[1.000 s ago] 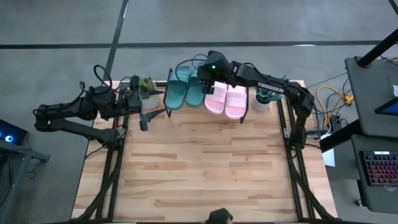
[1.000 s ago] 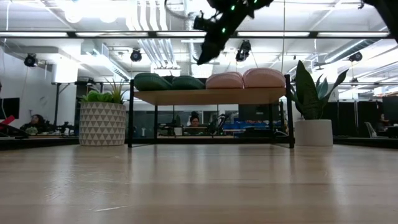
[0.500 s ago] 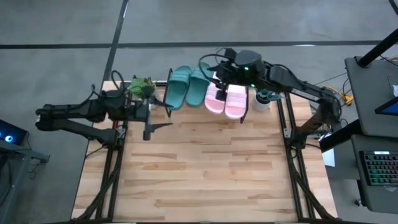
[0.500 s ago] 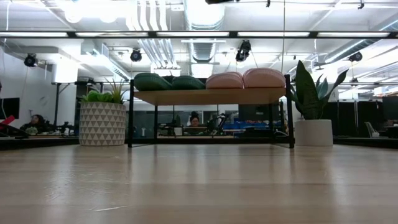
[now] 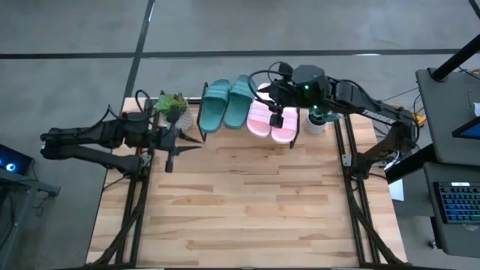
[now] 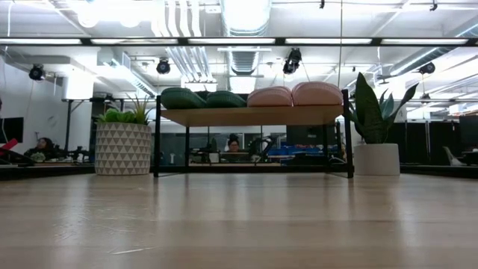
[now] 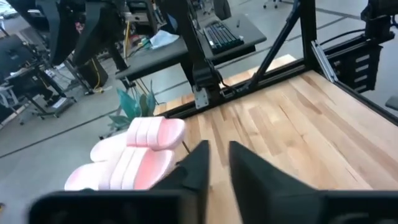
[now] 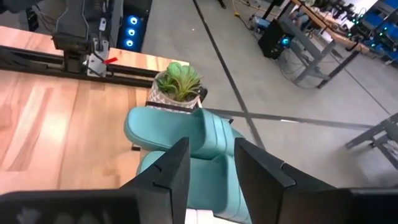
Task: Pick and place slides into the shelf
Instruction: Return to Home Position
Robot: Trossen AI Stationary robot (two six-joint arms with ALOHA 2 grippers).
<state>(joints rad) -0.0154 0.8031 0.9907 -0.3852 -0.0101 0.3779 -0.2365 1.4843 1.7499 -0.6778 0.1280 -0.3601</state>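
All four slides lay side by side on the low shelf with a light wooden plank top and thin black metal legs (image 6: 250, 115), which stood at the far edge of my pale slatted wooden worktop (image 5: 247, 202). The two dark green rubber slides (image 6: 183, 98) were toward my left arm's side. The two light pink rubber slides (image 6: 269, 96) were toward my right. Each pair sat touching, ribbed straps up.

My right tool (image 5: 275, 117) hung in the air over the pink pair and pointed across toward the green ones. Its fingers were apart and held nothing.

My left tool (image 5: 180, 146) was off the shelf's left end, above the worktop, near the small green plant in a white patterned pot (image 5: 173, 105). Its fingers stood a narrow gap apart and were empty too.

A tall-leaved plant in a plain white pot (image 6: 376, 153) stood just beside the shelf's right end.
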